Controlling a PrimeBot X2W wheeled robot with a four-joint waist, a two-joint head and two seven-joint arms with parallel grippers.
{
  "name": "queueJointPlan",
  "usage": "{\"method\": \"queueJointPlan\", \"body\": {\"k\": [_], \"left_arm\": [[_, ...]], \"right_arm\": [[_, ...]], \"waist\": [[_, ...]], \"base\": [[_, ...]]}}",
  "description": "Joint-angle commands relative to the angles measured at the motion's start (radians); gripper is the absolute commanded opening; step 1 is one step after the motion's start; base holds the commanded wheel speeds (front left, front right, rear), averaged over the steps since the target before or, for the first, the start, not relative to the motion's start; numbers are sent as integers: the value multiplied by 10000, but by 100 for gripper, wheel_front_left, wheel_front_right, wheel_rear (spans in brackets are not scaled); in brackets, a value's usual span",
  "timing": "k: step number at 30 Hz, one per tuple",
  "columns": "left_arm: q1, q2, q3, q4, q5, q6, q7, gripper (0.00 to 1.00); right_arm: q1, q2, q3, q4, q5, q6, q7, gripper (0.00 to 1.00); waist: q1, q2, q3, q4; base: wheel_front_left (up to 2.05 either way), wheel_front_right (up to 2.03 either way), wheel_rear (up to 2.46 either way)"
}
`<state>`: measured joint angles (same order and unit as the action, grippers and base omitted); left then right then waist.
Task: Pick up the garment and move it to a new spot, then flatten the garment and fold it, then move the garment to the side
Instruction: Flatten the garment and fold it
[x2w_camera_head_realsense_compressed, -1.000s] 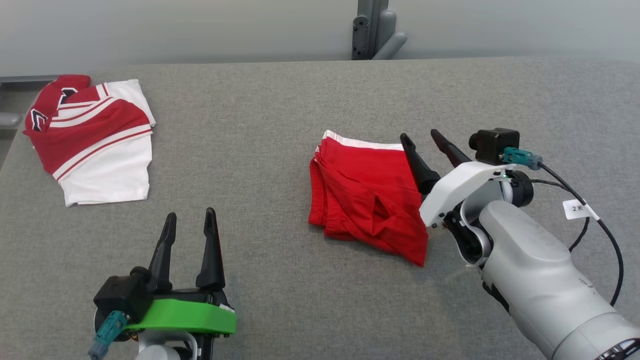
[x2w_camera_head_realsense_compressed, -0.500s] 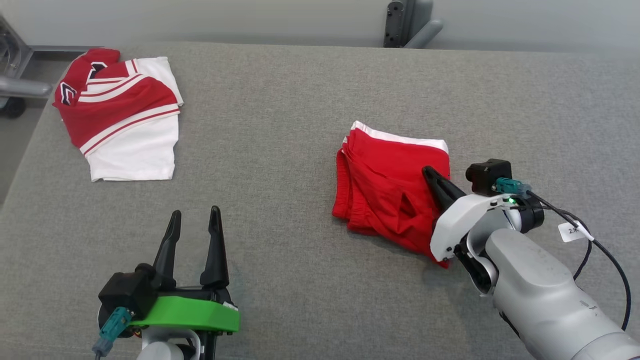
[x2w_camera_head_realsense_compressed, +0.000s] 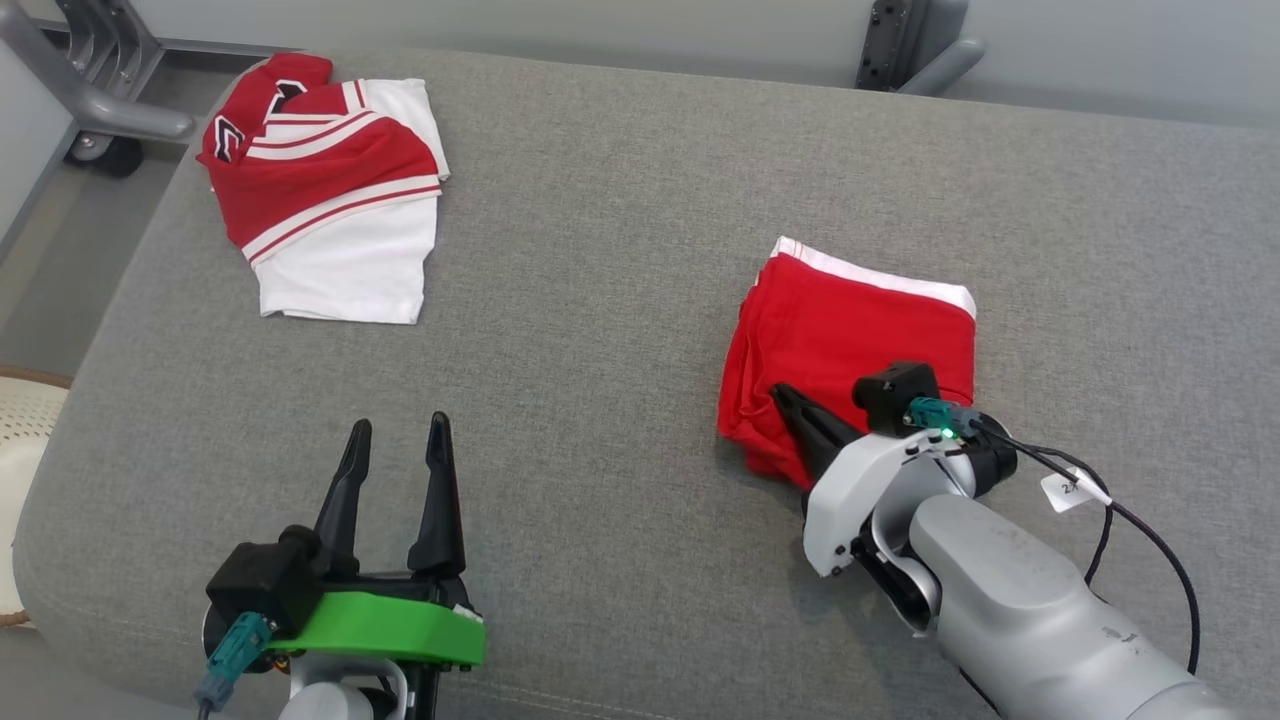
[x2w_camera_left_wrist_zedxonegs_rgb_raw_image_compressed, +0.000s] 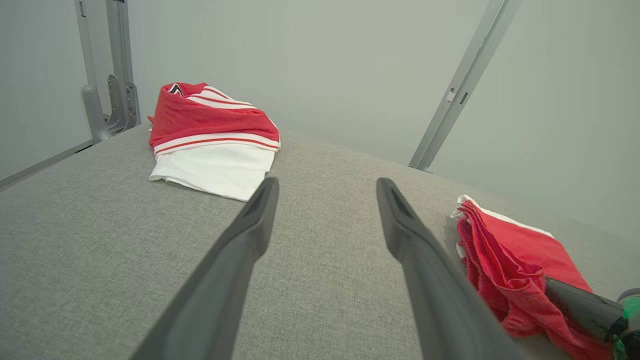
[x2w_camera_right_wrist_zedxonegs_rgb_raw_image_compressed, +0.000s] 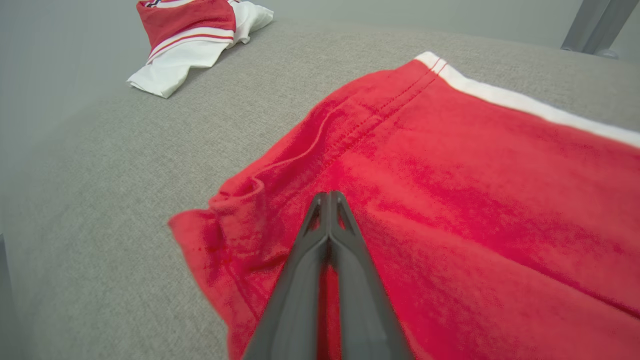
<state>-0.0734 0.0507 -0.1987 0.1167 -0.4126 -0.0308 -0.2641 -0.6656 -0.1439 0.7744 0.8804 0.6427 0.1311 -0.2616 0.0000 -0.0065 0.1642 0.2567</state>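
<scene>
Folded red-and-white jersey (x2w_camera_head_realsense_compressed: 330, 220) lies far ahead-left of left hand (x2w_camera_head_realsense_compressed: 395, 440), which idles with fingers spread. Grey bench (x2w_camera_head_realsense_compressed: 600, 300) carries the white-edged red fabric shorts (x2w_camera_head_realsense_compressed: 860, 320), near corner pinched in closed right hand (x2w_camera_head_realsense_compressed: 782, 396). Likely fold-neatening step; next, let go.

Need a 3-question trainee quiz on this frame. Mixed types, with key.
1. Fill in: the folded red-and-white shirt lies on the robot's far ___ side.
2. Pick one: the right gripper, fingers together, points onto: A) that shirt, B) the red shorts, C) neither garment.
3. True or false: the left gripper is shut.

Key: 1 left; 2 B; 3 false, its fingers stand apart over bare fabric.
</scene>
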Motion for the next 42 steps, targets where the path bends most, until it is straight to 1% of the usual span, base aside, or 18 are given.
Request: {"method": "queueJointPlan", "body": {"k": [1,7,11,14,18,20,25,26,27,28,29,30,31,32,38,42], "left_arm": [[6,0,-6,-23,115,24,-6,100],[67,0,-37,-31,76,52,-6,100],[124,-1,-17,-72,20,110,-6,100],[102,-1,-42,-103,-22,147,-6,100],[99,-1,48,-112,-7,157,-6,100],[118,-1,104,-122,19,155,-6,100],[154,0,172,-144,54,105,-6,100],[157,0,180,-146,72,94,-6,100],[159,0,182,-153,83,79,-6,100],[159,0,197,-160,83,74,-6,100],[158,0,211,-169,102,82,-6,100],[158,0,211,-169,102,82,-6,100],[164,2,225,-180,113,84,-6,100],[168,2,237,-198,127,87,-6,100],[204,3,383,-226,195,122,-6,100],[223,4,502,-236,155,131,-6,100]], "right_arm": [[137,29,102,-36,58,-7,-39,0],[188,222,741,17,47,-7,-39,0],[90,275,1370,118,-390,-7,-39,0],[50,308,1487,139,-479,-7,-39,0],[-88,271,1114,-289,-633,-7,-41,0],[-113,205,759,-635,-817,-7,-41,0],[196,102,-670,-1688,-1517,-7,-39,0],[312,105,-990,-1923,-1685,-7,-39,4],[426,113,-1314,-2151,-1873,-7,-39,25],[528,126,-1654,-2377,-2040,-7,-39,38],[642,146,-1971,-2580,-2190,-7,-39,60],[642,146,-1971,-2580,-2190,-7,-39,60],[768,172,-2292,-2779,-2344,-7,-39,96],[887,198,-2594,-2988,-2516,-7,-39,100],[1683,430,-4353,-4002,-3340,-7,-39,100],[2236,577,-5268,-4567,-3920,-7,-39,100]], "waist": [[0,65,-9,94],[0,65,-39,200],[0,65,-22,141],[0,65,-7,68],[0,65,-32,-115],[0,65,-79,-241],[0,65,-241,-592],[0,65,-278,-668],[0,65,-316,-746],[0,65,-353,-824],[0,65,-389,-908],[0,65,-389,-908],[0,65,-426,-997],[0,65,-456,-1085],[0,65,-635,-1573],[0,65,-706,-1837]], "base": [[0,0,0],[0,0,0],[0,0,0],[0,0,0],[0,0,0],[0,0,0],[0,0,0],[0,0,0],[0,0,0],[0,0,0],[0,0,0],[0,0,0],[0,0,0],[0,0,0],[0,0,0],[0,0,0]]}}
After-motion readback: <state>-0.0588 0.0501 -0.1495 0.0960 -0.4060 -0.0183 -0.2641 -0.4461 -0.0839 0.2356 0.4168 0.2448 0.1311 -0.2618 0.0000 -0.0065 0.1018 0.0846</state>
